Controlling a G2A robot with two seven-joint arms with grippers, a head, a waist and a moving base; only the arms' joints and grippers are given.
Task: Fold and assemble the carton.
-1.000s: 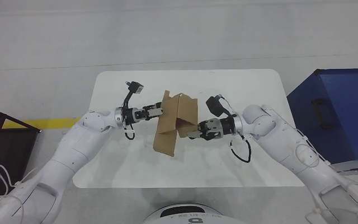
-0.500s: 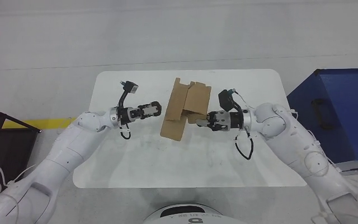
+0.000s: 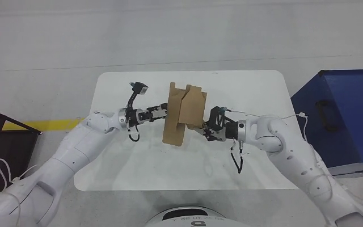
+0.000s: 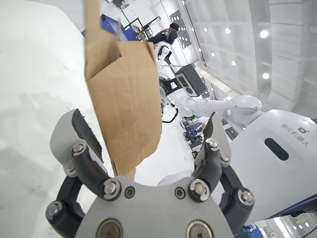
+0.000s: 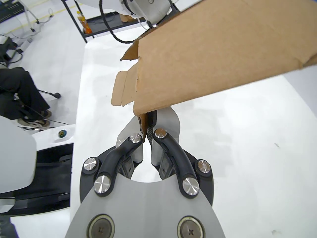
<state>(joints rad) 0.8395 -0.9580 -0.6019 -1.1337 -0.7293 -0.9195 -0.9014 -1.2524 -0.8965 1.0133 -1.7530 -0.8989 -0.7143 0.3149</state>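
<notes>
brown carton point(image 3: 184, 110) is half-folded and stands on edge over the middle of the white counter point(image 3: 255, 164). cannot tell if its low end touches the counter. loose flaps stick out at the carton's far end, and one more flap shows at its near end in the right wrist view.

left gripper point(image 3: 164, 112) is at the carton's left side, level with its middle. its fingers point(image 4: 84, 134) are spread wide and released. a carton point(image 4: 123, 100) panel edge runs between them, close to the ribbed pad of one finger. cannot tell if it touches that pad. the other finger is well apart from the cardboard.

right gripper point(image 3: 203, 126) is at the carton's right side, by its near corner. its fingers point(image 5: 171, 120) are clenched on the corner of a carton point(image 5: 210, 50) panel, and the cardboard is pinched between the pads. right gripper point(image 5: 148, 118) carries the carton from there, with the big panel slanting up and away from it.

left gripper point(image 4: 145, 122) faces the broad side of the carton. the right arm shows beyond the carton.

a blue bin point(image 3: 334, 113) sits on the floor well to the right of the carton, off the counter.
</notes>
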